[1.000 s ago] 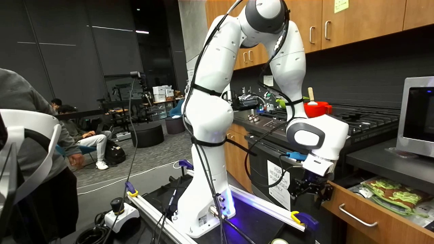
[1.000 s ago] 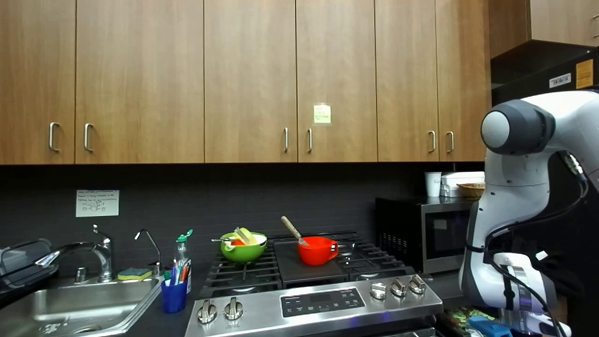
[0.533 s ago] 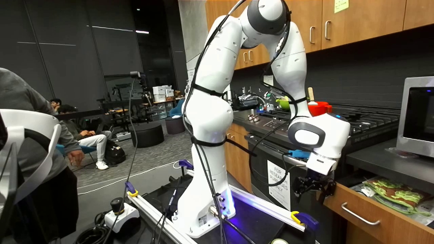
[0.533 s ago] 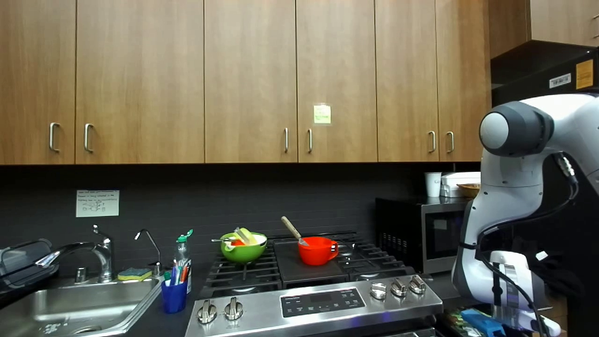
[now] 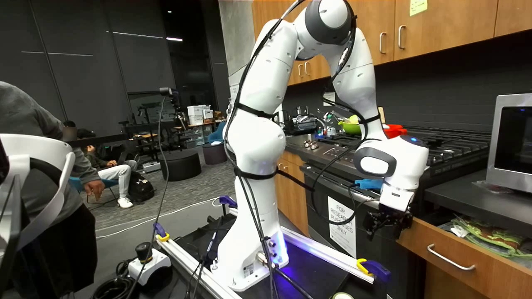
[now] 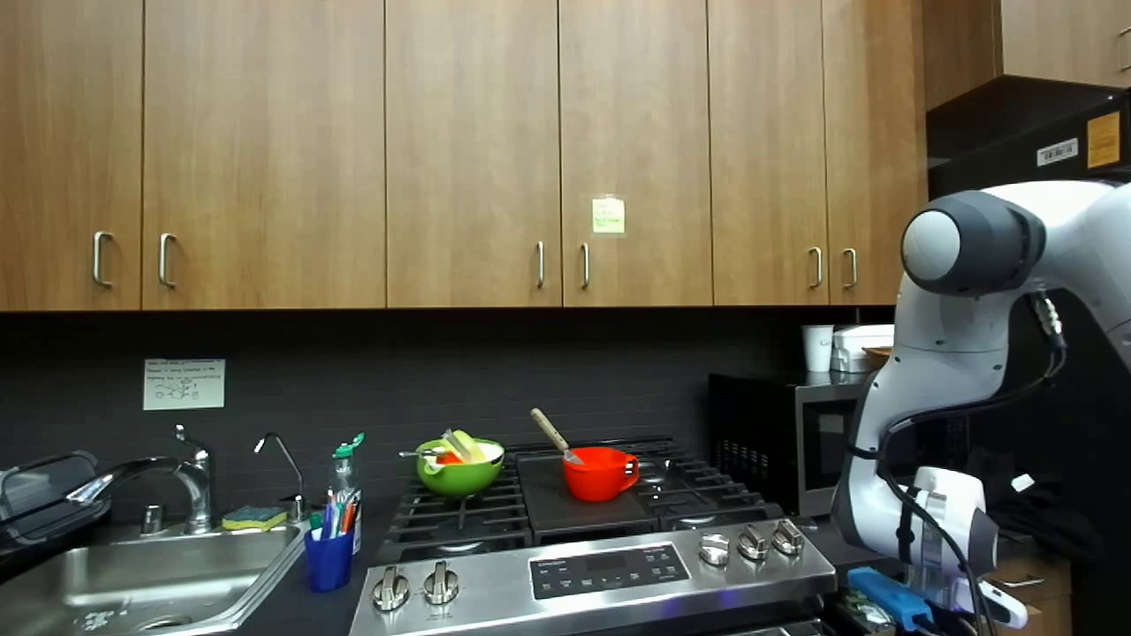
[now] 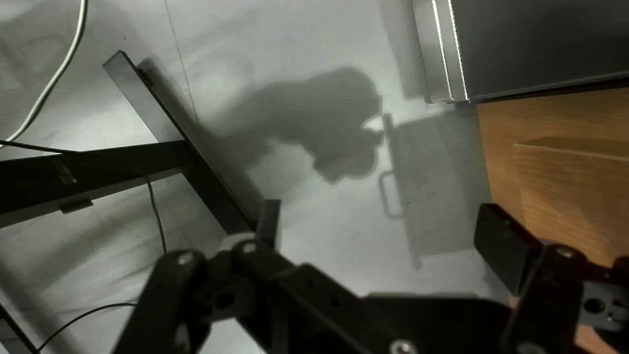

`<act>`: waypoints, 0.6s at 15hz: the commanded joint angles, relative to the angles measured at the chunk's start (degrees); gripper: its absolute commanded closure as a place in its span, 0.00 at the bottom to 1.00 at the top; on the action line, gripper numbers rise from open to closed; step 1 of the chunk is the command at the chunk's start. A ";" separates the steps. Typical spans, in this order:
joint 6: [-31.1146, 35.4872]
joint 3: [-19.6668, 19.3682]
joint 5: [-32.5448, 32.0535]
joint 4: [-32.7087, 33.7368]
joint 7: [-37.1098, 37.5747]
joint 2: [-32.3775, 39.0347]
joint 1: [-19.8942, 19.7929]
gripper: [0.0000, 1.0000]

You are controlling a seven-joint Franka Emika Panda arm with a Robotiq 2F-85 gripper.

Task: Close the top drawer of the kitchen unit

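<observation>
Top drawer (image 5: 465,254) | just beside spread claw (image 7: 385,238) | likely stiff, light-sliding | best pushed on front (image 5: 417,236) between claw and handle (image 5: 449,261)

The top drawer (image 5: 465,253) is brown; the fingers (image 7: 506,248) black; the bowl (image 6: 459,479) green.

A white sheet (image 5: 341,232) on the oven door (image 5: 362,252) reads "FOR RESEARCH PURPOSES ONLY" in capitals; the smaller print beneath is illegible. Faint capitals on the side of the stove (image 5: 457,166) start "DO NOT", the rest unclear. Writing is too small to read on the yellow sticky note (image 6: 608,215) on a wall cabinet (image 6: 636,132), the paper (image 6: 184,383) above the sink (image 6: 177,565), the control panel (image 6: 610,570), and the barcode label (image 6: 1057,153) on a black appliance (image 6: 1007,163).
</observation>
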 commanded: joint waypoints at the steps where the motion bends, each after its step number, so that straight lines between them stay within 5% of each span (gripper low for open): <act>1: -3.52 -2.06 0.82 5.03 -0.04 6.03 0.46 0.00; 9: -10.99 -5.48 0.56 18.36 3.20 16.42 -0.65 0.00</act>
